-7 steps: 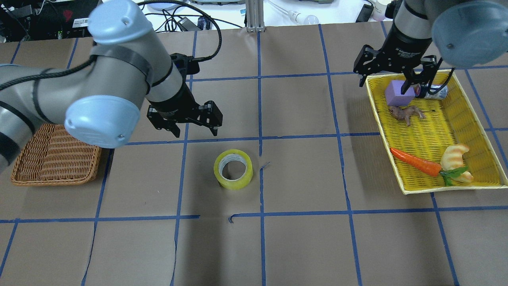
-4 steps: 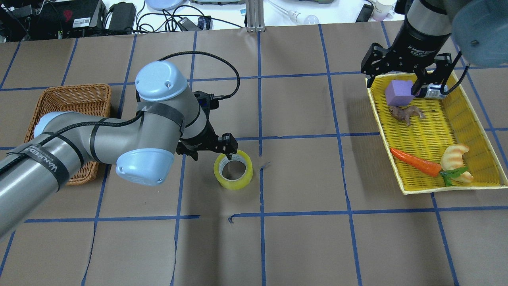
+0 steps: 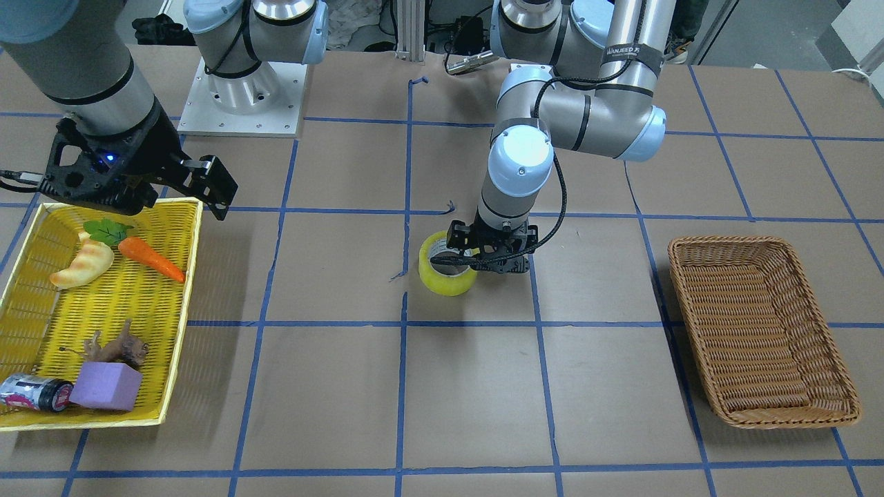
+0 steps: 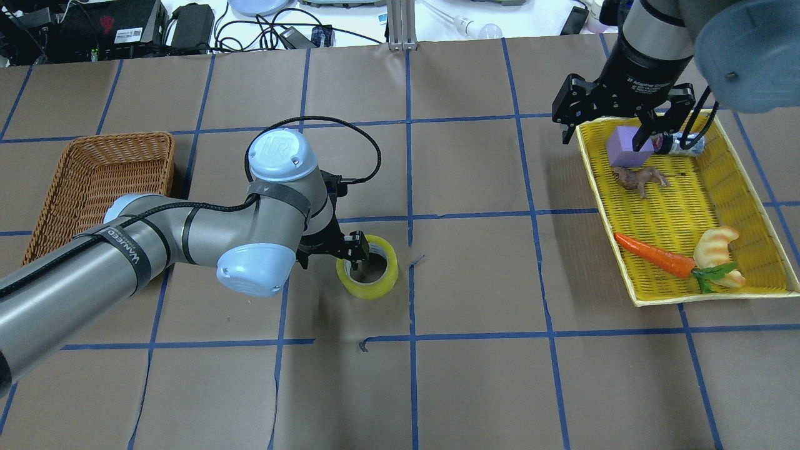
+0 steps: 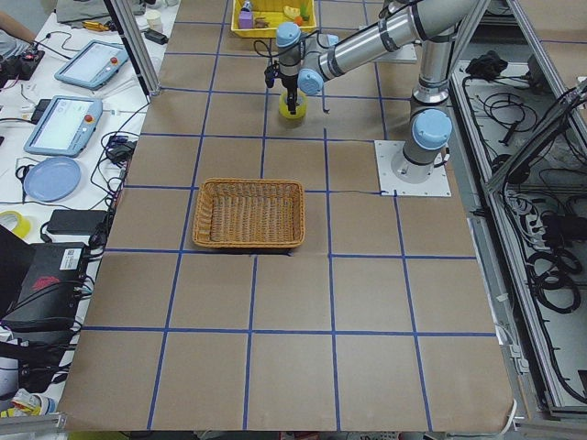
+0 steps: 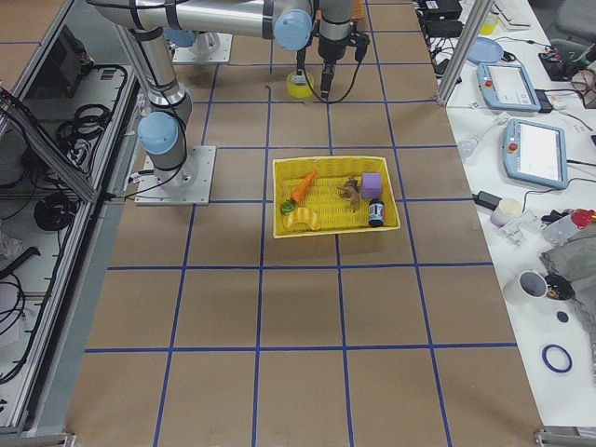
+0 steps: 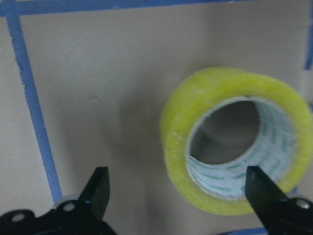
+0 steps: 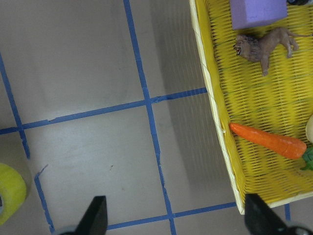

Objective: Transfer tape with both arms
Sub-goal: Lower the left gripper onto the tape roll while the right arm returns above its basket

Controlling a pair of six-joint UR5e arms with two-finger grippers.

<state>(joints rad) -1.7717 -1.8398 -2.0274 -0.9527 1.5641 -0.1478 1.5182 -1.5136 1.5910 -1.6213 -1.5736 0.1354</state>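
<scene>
The tape sits hole-up near the middle of the table — the left gripper is spread wide over it, one finger above the hole, one outside. The right gripper gapes wide by the yellow basket.

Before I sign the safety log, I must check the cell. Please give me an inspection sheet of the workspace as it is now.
Surface: brown paper table, blue tape grid.
Job's things: the tape lies flat, hole up, near the table's centre.
Clutter: yellow basket holding purple block, small can, lion figure, carrot, croissant; wicker basket on the robot's left.
Grippers: left gripper open, low at the tape, one finger outside its wall, the other over the core; right gripper open high above the table beside the yellow basket, holding nothing.
Cables: black cable loops off the left arm; more cables on the bench beyond.
Surroundings: screen panels on a side bench.
</scene>
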